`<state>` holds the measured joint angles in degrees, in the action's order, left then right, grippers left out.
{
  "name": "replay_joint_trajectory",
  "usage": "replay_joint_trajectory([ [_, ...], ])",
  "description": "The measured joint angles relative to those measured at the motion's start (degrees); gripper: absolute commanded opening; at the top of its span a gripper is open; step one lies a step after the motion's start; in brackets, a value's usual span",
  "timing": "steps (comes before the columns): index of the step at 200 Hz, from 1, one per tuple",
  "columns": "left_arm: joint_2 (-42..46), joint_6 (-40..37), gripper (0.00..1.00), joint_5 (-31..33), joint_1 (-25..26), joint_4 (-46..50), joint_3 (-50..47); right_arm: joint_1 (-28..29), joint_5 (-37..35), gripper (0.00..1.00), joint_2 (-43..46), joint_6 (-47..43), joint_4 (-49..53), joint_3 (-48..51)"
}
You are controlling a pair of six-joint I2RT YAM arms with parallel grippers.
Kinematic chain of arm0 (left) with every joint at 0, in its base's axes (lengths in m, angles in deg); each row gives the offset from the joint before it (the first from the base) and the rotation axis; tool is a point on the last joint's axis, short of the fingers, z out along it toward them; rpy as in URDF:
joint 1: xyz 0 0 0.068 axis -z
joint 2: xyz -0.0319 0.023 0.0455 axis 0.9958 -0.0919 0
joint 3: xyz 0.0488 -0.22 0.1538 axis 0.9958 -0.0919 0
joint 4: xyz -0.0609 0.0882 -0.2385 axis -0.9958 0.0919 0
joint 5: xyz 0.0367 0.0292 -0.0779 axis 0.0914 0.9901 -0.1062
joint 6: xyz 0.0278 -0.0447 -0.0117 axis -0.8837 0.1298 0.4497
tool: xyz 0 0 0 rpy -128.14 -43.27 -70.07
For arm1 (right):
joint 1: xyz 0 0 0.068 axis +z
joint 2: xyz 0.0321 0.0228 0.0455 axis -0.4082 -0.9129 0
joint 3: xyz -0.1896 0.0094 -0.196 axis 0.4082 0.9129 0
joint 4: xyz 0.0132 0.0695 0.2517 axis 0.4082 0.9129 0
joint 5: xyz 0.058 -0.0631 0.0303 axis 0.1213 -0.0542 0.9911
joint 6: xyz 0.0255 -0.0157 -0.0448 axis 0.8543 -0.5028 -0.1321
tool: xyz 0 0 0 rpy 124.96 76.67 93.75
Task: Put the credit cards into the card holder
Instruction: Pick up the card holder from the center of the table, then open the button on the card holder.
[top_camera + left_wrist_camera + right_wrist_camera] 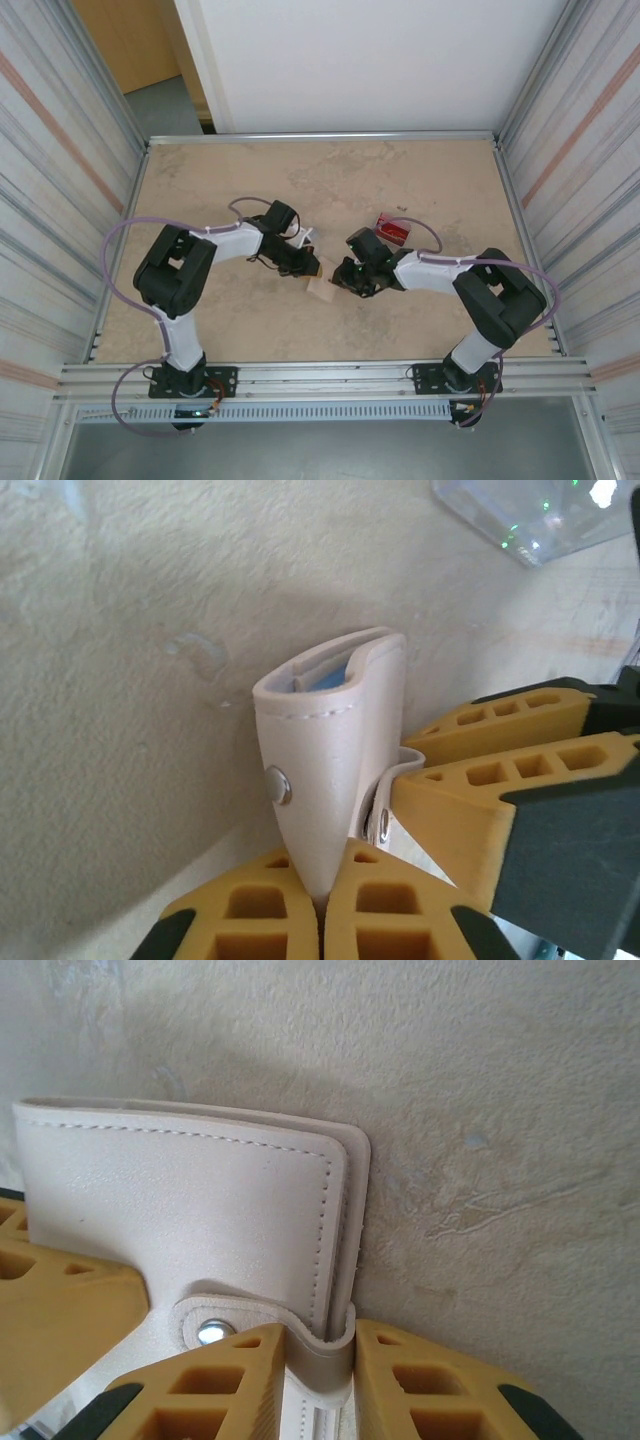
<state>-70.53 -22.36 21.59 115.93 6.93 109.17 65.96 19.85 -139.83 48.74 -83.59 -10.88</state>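
Near the middle of the table [250, 180], a little toward its near edge, the two arms meet over a beige wallet [330, 770]. The left gripper [320, 905] is pinched tight on the wallet's lower edge and holds it upright, with something blue showing in its open top. The right gripper [320, 1360] is clamped on the wallet's snap strap [300, 1335]. The red credit card [392, 229] lies flat on the table beyond the right gripper, toward the right edge, well apart from both sets of fingers. A corner of the clear card holder [530, 515] rests on the table past the wallet.
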Motion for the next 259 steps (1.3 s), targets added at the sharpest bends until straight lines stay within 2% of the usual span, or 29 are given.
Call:
replay_joint_trajectory([
  [53, 8.6, -0.1, 0.00, 2.2, -0.5, 0.8, 0.0, 0.0, -2.6, 0.25, 9.3, -4.2, 10.2, -7.0],
  [84, 16.2, -1.1, 0.00, 2.6, -3.8, 0.7, -0.2, 0.3, -3.5, 0.25, 11.5, -5.8, 13.1, -13.0],
  [129, 21.2, -3.4, 0.00, 4.8, -9.4, -0.1, -2.3, 1.7, -3.2, 0.23, 5.4, -7.7, 16.6, -22.9],
  [172, 21.2, -5.8, 0.00, 7.1, -9.4, 0.7, -2.3, 1.9, -3.0, 0.28, -0.1, -8.7, 18.9, -28.5],
  [259, 21.2, -5.9, 0.00, 7.1, -9.4, 1.2, -2.3, 2.3, -3.2, 0.29, -8.3, -8.2, 22.7, -35.7],
])
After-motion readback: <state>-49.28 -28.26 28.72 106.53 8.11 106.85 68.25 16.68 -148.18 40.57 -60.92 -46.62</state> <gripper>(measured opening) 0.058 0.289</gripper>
